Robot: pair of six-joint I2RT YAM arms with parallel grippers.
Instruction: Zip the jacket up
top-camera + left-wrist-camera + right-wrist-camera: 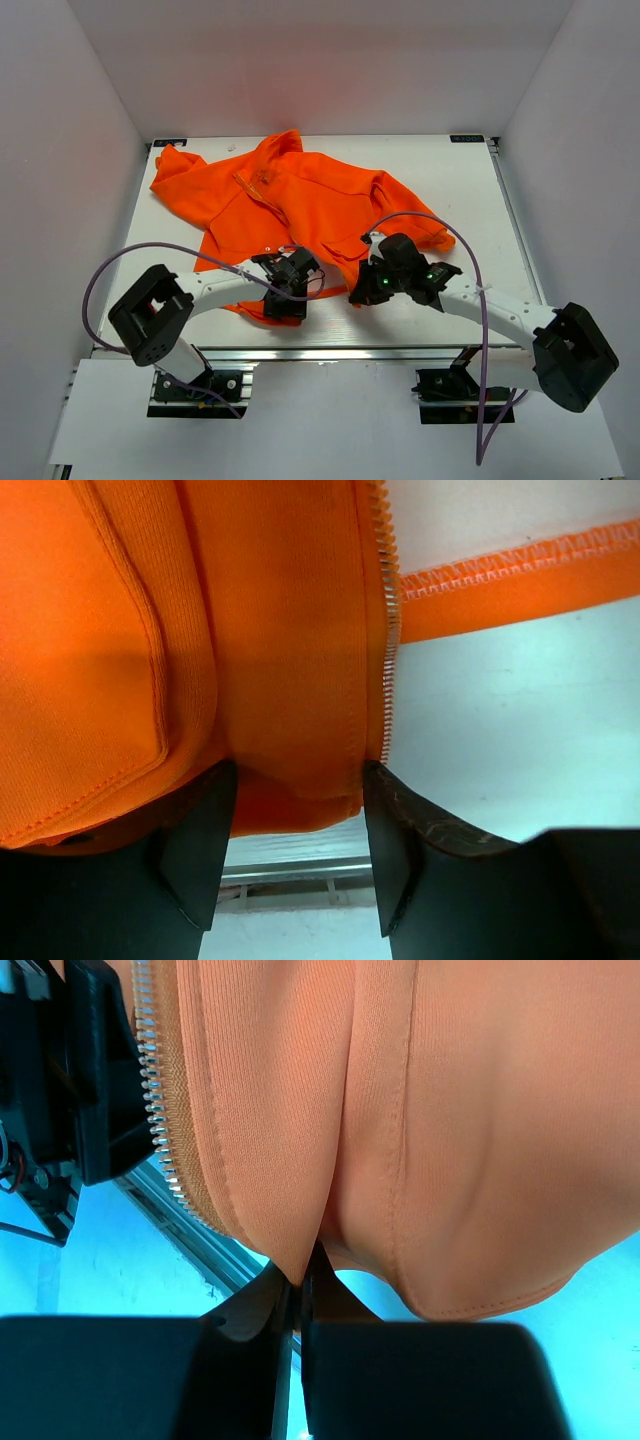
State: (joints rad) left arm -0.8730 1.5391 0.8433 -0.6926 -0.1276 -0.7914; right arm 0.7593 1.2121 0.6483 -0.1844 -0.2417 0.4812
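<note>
The jacket [300, 200] lies spread on the surface [470, 180], with its hem [290, 815] at the near edge by both arms. My right pincer [300, 1282] is clamped tight on a fold of orange cloth. My left pincer [296, 778] stands partly open, astride the hem just beside the zipper teeth [390, 630]. I can't tell whether it bites yet. My worry is that it takes plain cloth rather than the zipper end, so the two halves never line up. I see no slider, so this may be the wrong spot. The right grip bunches the fabric, and a pull from there could skew the hem or drag it off the edge.
</note>
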